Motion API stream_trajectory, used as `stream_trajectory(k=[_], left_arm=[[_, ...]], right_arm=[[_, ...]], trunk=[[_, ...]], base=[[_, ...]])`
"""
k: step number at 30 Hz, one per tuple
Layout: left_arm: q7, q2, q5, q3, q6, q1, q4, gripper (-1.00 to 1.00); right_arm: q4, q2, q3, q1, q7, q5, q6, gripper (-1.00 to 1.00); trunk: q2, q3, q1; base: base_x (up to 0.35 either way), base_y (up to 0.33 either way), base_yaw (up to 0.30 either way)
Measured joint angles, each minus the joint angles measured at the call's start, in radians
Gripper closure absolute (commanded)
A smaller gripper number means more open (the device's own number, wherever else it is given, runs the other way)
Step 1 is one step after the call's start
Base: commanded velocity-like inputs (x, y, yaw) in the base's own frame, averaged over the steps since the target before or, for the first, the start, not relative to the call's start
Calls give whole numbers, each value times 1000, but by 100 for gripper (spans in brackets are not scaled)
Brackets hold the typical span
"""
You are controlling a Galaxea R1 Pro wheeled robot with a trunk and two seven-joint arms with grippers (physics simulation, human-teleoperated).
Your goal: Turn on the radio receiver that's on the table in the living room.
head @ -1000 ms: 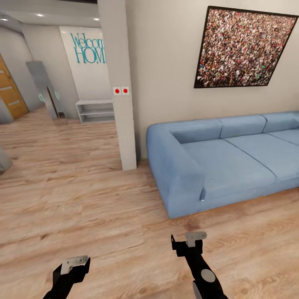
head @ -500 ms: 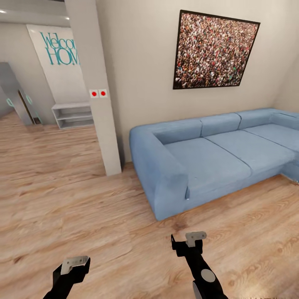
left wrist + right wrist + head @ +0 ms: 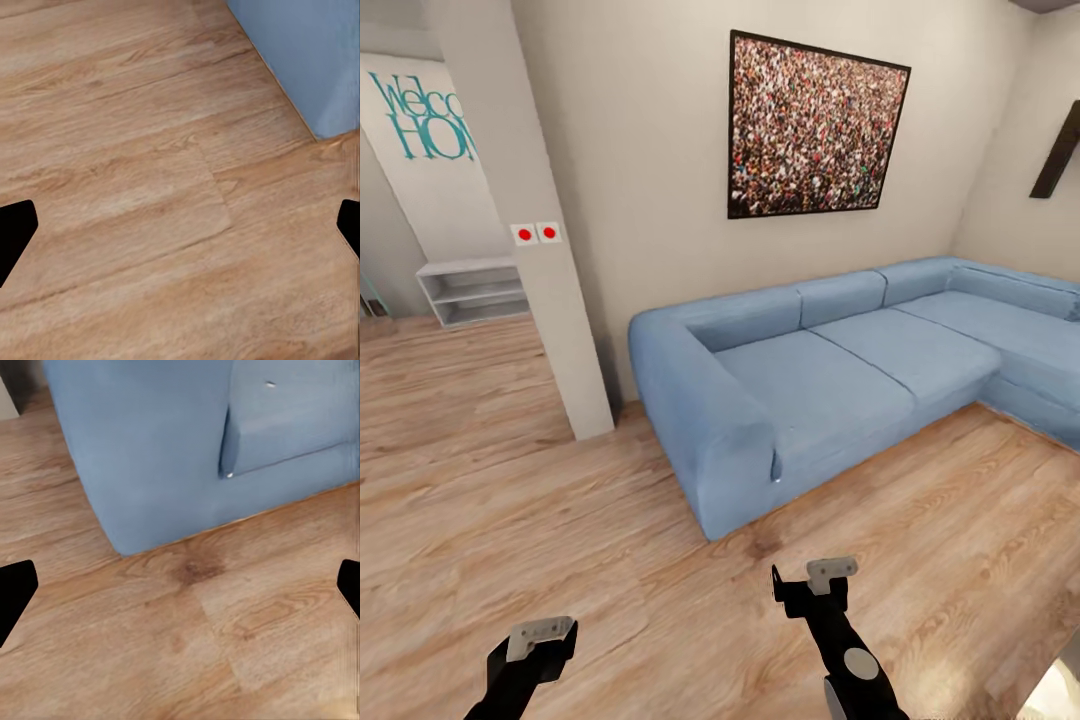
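Ahead, in the head view, a blue sectional sofa [image 3: 840, 370] stands on the light wood plank floor [image 3: 510, 520] of the living room, against a wall bearing a framed crowd picture [image 3: 815, 128]. Beside the sofa's near arm rises a white pillar [image 3: 525, 220] with 2 red-dotted switches [image 3: 536, 233]; beyond it are low white shelves [image 3: 470, 290] and teal lettering [image 3: 420, 118]. The left end effector [image 3: 540, 640] and right end effector [image 3: 815, 585] hang low over the floor, holding nothing.

From the left wrist view, both dark fingertips [image 3: 15, 232] sit far apart over bare planks, the sofa's corner [image 3: 307, 52] nearby.

From the right wrist view, fingertips [image 3: 15, 592] equally wide apart, empty, facing the sofa's arm [image 3: 150, 450].
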Motion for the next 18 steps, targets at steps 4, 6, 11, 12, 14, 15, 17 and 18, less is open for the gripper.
stream_trajectory(k=[4, 6, 11, 12, 14, 15, 17, 18], left_arm=[[0, 0, -1, 0, 0, 0, -1, -100], [0, 0, -1, 0, 0, 0, -1, -100], [0, 0, -1, 0, 0, 0, -1, -100], [0, 0, -1, 0, 0, 0, -1, -100], [0, 0, -2, -1, 0, 0, -2, -100], [0, 0, -1, -1, 0, 0, -2, -100], [0, 0, -1, 0, 0, 0, -2, -100], [0, 0, -2, 0, 0, 0, -2, -100]], right_arm=[[0, 0, 0, 0, 0, 0, 0, -100], [0, 0, 0, 0, 0, 0, 0, -100], [0, 0, 0, 0, 0, 0, 0, -100], [0, 0, 0, 0, 0, 0, 0, -100], [0, 0, -1, 0, 0, 1, 0, -100], [0, 0, -1, 0, 0, 1, 0, -100], [0, 0, 0, 0, 0, 1, 0, -100], [0, 0, 0, 0, 0, 1, 0, -100]], trunk=[[0, 2, 0], [0, 4, 0], [0, 7, 0], [0, 7, 0], [0, 8, 0], [0, 9, 0], [0, 10, 0], [0, 11, 0]], base=[[91, 0, -269], [91, 0, -269], [91, 0, -269], [91, 0, -269], [91, 0, -269], [91, 0, -269], [91, 0, -269], [91, 0, -269]])
